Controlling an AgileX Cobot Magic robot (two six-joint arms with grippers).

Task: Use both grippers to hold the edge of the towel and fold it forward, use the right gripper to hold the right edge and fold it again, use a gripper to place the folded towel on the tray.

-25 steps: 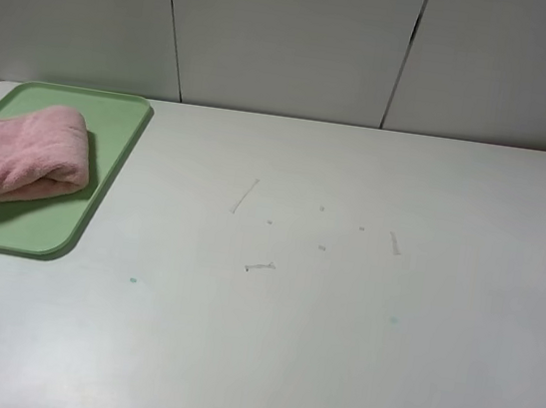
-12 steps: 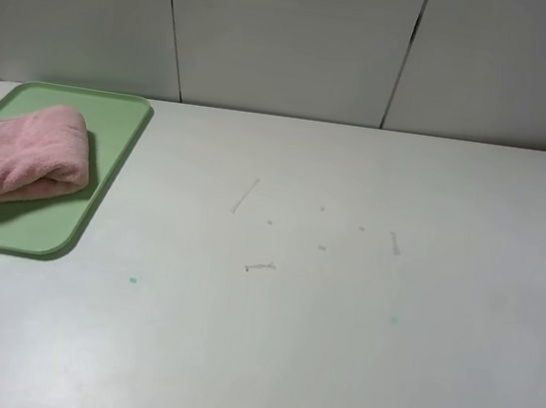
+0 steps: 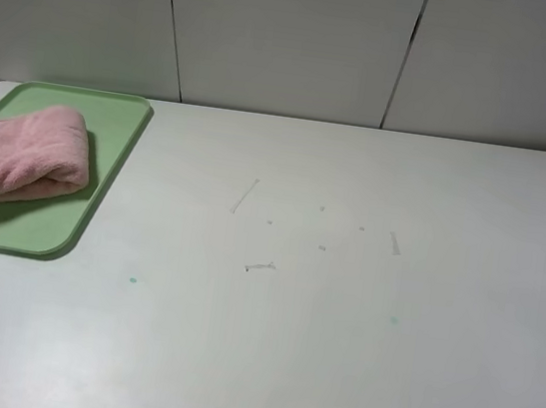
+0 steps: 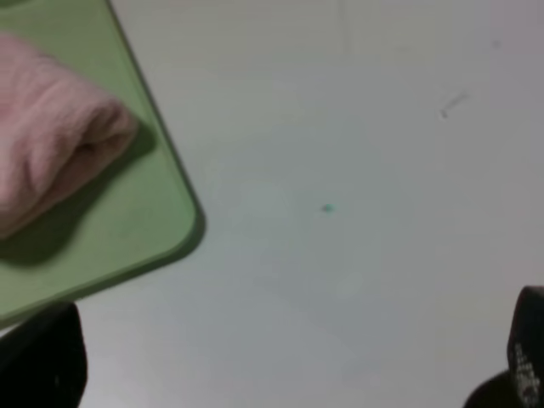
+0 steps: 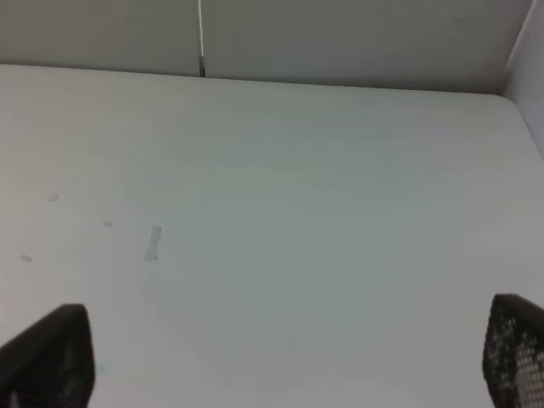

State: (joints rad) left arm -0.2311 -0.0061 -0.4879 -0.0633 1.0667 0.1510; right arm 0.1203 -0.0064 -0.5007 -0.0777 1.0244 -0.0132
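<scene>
Pink fluffy terry towel (image 3: 23,153), folded into a thick bundle, lies on the light green plastic tray (image 3: 108,157) at the white table's (image 3: 334,353) far left; neither arm shows from above. Your left gripper (image 4: 280,374) hangs wide and empty just beside the tray corner. Your right gripper (image 5: 280,357) gapes empty over bare table. The last step looks done; you likely need only stay clear.

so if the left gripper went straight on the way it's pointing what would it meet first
Probably bare table: the left gripper is open, and the tray with the towel sits off to one side. Depth is unclear.
</scene>
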